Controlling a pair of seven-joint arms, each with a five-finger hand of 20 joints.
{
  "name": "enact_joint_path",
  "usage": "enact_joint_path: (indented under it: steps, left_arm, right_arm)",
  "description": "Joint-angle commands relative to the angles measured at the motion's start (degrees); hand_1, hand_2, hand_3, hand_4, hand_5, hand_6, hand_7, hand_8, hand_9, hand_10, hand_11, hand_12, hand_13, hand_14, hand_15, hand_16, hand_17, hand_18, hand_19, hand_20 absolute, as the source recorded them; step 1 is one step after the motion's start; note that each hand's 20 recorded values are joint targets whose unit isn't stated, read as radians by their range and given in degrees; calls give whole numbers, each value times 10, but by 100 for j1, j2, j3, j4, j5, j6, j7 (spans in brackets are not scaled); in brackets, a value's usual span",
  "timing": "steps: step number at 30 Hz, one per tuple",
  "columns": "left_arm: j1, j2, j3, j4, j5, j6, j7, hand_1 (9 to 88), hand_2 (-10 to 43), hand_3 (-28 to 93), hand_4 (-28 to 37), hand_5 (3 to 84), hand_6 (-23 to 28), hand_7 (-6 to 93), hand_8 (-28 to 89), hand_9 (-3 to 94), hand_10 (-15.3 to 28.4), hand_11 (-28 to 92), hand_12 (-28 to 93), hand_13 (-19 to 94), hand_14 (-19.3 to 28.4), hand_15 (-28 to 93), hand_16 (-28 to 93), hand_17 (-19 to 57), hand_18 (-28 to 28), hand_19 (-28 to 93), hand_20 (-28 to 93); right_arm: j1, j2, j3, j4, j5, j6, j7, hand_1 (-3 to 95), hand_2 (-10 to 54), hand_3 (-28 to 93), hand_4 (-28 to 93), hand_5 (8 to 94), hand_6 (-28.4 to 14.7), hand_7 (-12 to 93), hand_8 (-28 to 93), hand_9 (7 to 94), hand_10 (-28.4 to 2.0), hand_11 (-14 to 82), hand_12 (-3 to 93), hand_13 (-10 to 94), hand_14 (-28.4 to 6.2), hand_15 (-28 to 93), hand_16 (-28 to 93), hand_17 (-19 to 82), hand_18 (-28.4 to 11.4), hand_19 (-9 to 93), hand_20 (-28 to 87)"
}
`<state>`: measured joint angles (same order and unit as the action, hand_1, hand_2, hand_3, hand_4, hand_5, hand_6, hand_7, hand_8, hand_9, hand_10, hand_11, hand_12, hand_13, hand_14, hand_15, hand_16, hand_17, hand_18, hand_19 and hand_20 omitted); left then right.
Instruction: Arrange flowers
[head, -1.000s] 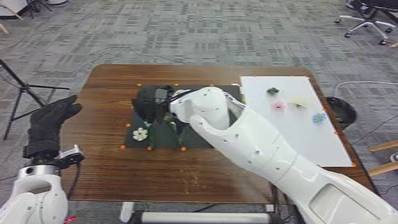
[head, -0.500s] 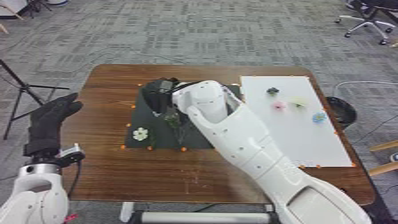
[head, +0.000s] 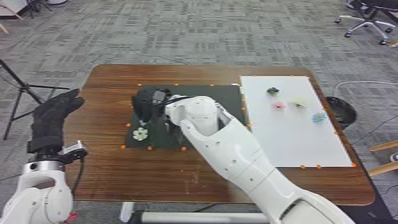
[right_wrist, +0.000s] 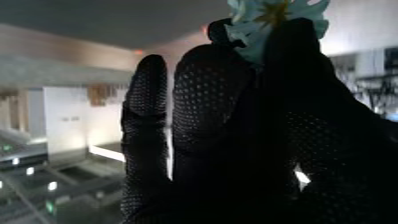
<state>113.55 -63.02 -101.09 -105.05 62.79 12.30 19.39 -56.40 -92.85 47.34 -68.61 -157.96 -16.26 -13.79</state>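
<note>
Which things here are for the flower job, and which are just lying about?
For the job:
- pale flower in the right hand's fingers
- white flower on the dark mat
- dark, pink, pale yellow and blue flowers on the white board

Just about:
- tripod
- office chair
- black bin, probably

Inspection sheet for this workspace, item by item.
Surface: brown table, dark mat, white board.
Job's things: white flower on the mat; dark flower, pink flower, cream flower and blue flower on the board.
Clutter: small orange dots around mat and board.
Hands: right hand over the mat, its fingers pinching a pale flower; left hand open beyond the table's left edge.
Cables: black cable alongside the left arm.
Surroundings: carpeted floor, black tripod left, dark bin right.
</note>
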Motion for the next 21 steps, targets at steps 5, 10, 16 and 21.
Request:
enact_joint_path:
  steps: [5, 10, 16, 21]
  left_arm:
    - [-12, -45, 23, 19, -25, 21, 37, 257, 25, 700, -241, 503, 29, 164, -71, 506, 137, 229, 152, 399, 171, 200, 41, 46, 146, 151, 204]
    - [-46, -47, 44, 31, -26, -6, 20, 256, 25, 702, -243, 503, 29, 166, -72, 506, 138, 231, 150, 397, 171, 200, 40, 44, 146, 154, 202]
    - [-26, -55, 29, 19, -25, -3, -5, 255, 24, 703, -242, 503, 29, 167, -73, 508, 138, 233, 150, 397, 173, 203, 40, 44, 147, 154, 201]
    - [3, -67, 3, 13, -18, -25, -21, 256, 23, 703, -241, 502, 29, 168, -73, 507, 138, 233, 149, 397, 172, 203, 39, 44, 147, 154, 200]
  right_arm:
    - [-115, 148, -144, 26, -153, 828, 31, 571, -88, 571, -191, 757, 68, 234, -16, 810, -53, 41, 157, 830, -37, 542, 326, 351, -165, 567, 526]
    - [-200, 119, 21, 46, -411, 601, 18, 567, -82, 568, -189, 750, 68, 235, -15, 801, -50, 44, 155, 829, -36, 542, 326, 350, -164, 567, 525]
    - [-258, 87, 172, 71, -558, 298, 55, 550, -84, 570, -178, 723, 54, 233, -5, 749, -58, 78, 128, 818, -41, 542, 327, 340, -165, 565, 523]
    - [-214, 154, 51, -10, -300, 185, 253, 533, -87, 568, -173, 684, 36, 222, 0, 698, -66, 97, 102, 806, -46, 541, 323, 330, -169, 563, 519]
